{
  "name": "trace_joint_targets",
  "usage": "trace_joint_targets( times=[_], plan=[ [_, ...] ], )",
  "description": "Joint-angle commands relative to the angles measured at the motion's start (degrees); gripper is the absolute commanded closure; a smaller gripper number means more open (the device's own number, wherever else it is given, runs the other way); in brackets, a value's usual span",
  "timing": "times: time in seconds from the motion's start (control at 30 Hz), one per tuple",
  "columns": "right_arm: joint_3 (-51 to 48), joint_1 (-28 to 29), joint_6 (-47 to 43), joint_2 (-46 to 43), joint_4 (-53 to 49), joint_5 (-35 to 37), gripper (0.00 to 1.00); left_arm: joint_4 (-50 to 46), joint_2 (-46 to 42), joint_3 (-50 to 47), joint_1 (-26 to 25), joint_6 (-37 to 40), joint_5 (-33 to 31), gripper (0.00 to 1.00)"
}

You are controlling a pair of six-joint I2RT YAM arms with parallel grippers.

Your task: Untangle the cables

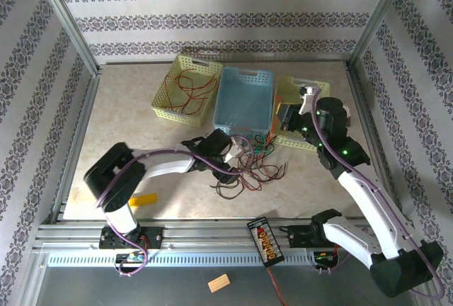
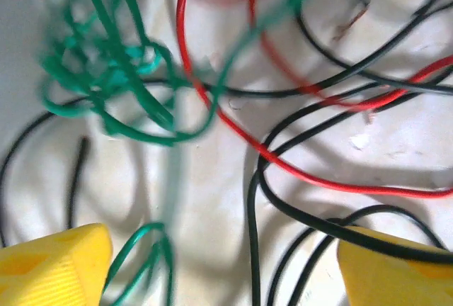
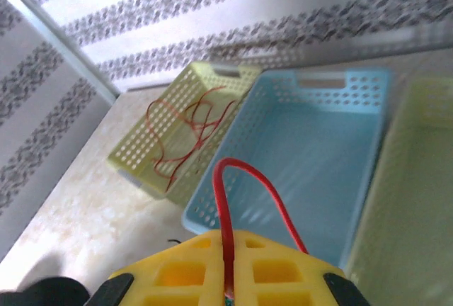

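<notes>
— Left gripper (image 2: pixel 223 267)?
— Jaws wide apart, low over the tangle of cables (image 2: pixel 106 72). Green, red and black strands cross on the table (image 1: pixel 127 108), just in front of the blue basket (image 1: pixel 244 100).
— Right gripper (image 3: pixel 230 246)?
— Pinched on a red cable (image 3: pixel 248 175) that loops up from its fingers, beside the blue basket. More red strands (image 1: pixel 190 90) lie in the yellow basket (image 1: pixel 166 85).
</notes>
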Motion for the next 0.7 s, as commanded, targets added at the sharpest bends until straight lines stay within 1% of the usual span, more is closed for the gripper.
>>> trace_joint_targets(
  times=[0.0, 0.1, 0.2, 0.27, 0.47, 0.57, 0.63, 0.67],
  plan=[
    [0.9, 0.7, -0.8, 0.8, 3.0, -4.0, 0.91, 7.1, -7.7, -0.8, 1.8, -0.1, -0.2, 0.14],
    [1.9, 0.7, -0.6, 1.5, 5.5, -4.3, 0.92, 9.2, -11.1, -1.0, 4.1, -1.9, -1.0, 0.13],
    [6.4, 1.2, -0.9, 3.9, 6.8, -5.4, 0.92, 12.0, -11.7, -0.8, 6.7, -5.6, -1.4, 0.13],
    [9.9, 2.3, -1.9, 5.6, 7.6, -5.3, 0.92, 15.2, -11.8, -1.6, 7.7, -8.9, -5.0, 0.13],
    [21.9, 6.1, -4.6, 11.9, 9.4, -5.1, 0.92, 24.3, -13.5, -8.0, 10.4, -24.4, -18.2, 0.13],
    [25.8, 8.6, -6.8, 14.6, 10.8, -3.5, 0.92, 25.1, -15.0, -10.4, 10.4, -28.6, -23.3, 0.13],
    [28.4, 9.5, -7.2, 17.0, 11.7, -3.5, 0.92, 24.6, -16.4, -11.6, 10.4, -30.7, -26.6, 0.13],
    [30.0, 9.6, -6.8, 18.7, 11.9, -3.7, 0.92, 23.9, -17.5, -12.4, 10.4, -32.0, -29.2, 0.13]
  ],
)
